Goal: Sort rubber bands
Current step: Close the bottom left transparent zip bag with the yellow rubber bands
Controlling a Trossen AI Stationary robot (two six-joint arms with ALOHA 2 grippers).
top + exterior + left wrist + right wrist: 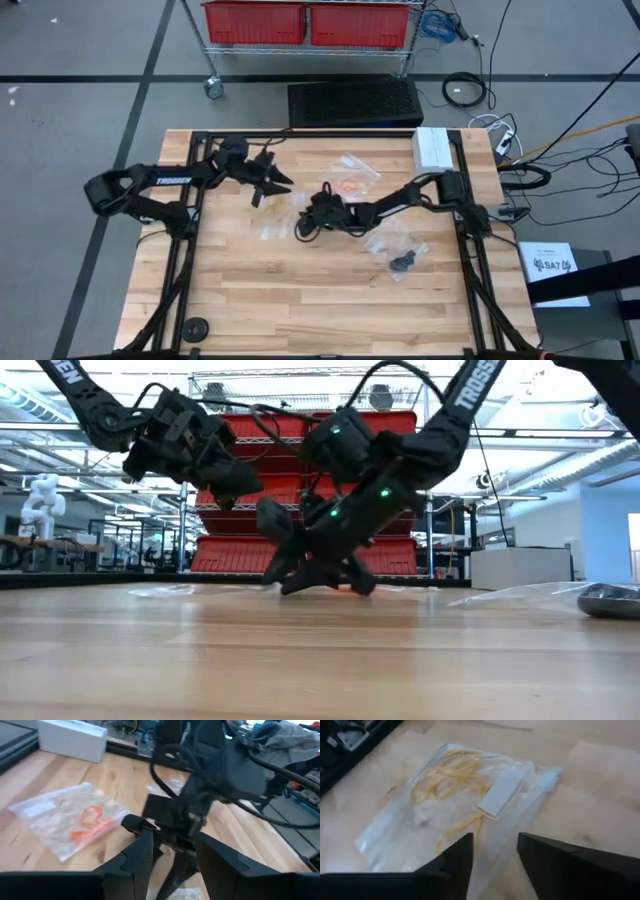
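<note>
Right wrist view: tan rubber bands (451,780), bagged, lie just beyond open jaws.

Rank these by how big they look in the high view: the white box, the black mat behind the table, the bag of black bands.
1. Black mat, clearly largest.
2. Bag of black bands and white box look close in size; I won't rank them.

Wood table (300,290) matt, planked; bags (470,795) clear glossy plastic.
</note>
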